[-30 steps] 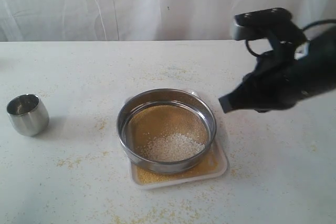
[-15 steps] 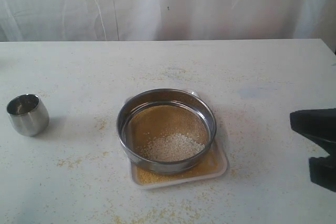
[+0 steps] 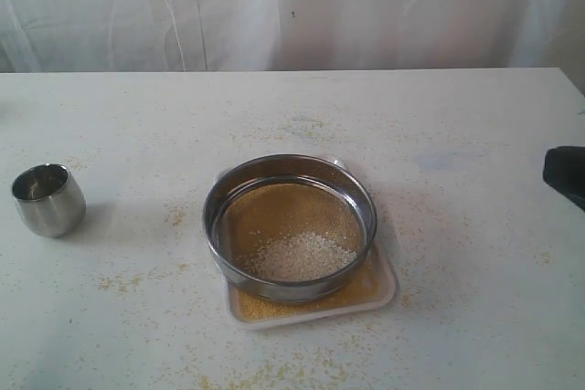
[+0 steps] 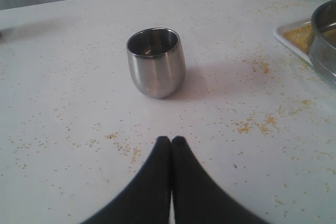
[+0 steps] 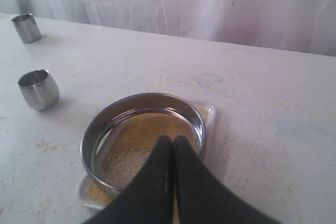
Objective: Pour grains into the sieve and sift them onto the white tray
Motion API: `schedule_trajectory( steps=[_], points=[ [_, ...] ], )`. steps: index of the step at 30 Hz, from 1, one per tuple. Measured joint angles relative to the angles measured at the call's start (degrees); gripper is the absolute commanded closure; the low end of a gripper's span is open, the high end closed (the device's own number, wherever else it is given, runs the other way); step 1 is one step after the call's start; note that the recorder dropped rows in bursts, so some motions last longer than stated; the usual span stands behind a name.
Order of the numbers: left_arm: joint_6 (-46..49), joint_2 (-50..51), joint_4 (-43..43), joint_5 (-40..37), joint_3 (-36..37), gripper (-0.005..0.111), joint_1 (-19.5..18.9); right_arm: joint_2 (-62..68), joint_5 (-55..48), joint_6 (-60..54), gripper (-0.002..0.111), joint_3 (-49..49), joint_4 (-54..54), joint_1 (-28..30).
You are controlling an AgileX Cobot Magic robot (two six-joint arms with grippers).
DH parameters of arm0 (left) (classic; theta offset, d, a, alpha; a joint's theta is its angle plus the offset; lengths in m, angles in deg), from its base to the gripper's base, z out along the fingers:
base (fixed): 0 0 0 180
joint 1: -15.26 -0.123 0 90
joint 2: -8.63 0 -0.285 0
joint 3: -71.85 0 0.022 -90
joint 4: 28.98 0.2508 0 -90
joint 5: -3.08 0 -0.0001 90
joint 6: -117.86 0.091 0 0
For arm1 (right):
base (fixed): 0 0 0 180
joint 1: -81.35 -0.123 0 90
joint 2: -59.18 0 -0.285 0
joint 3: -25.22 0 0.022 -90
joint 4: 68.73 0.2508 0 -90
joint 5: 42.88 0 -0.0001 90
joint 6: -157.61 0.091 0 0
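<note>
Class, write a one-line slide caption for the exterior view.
Steel sieve holding whitish grains sits on the white tray, yellow granules beneath it; a steel cup stands apart at left.

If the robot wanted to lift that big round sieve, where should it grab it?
Probably the sieve by its upright steel rim, from above, pinching the thin wall on the right side. It looks too wide to span, and it sits low in the white tray.

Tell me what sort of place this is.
Probably a robot test bench rather than a kitchen: a bare white table backed by a white curtain, holding a sieve on a white tray, a steel cup and stray yellowish specks.
</note>
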Motion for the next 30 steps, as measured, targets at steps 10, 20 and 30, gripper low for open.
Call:
schedule_trajectory(
  steps=[10,20,30],
  points=[
    [0.0,0.0,0.0,0.0,0.0,0.107,0.0,-17.2,14.0,6.8,0.108,21.3,-10.2,0.0],
    [0.0,0.0,0.0,0.0,0.0,0.107,0.0,-26.0,11.9,12.6,0.108,28.2,-15.1,0.0],
    [0.0,0.0,0.0,0.0,0.0,0.107,0.0,-26.0,11.5,18.5,0.108,28.2,-21.7,0.0]
  ],
)
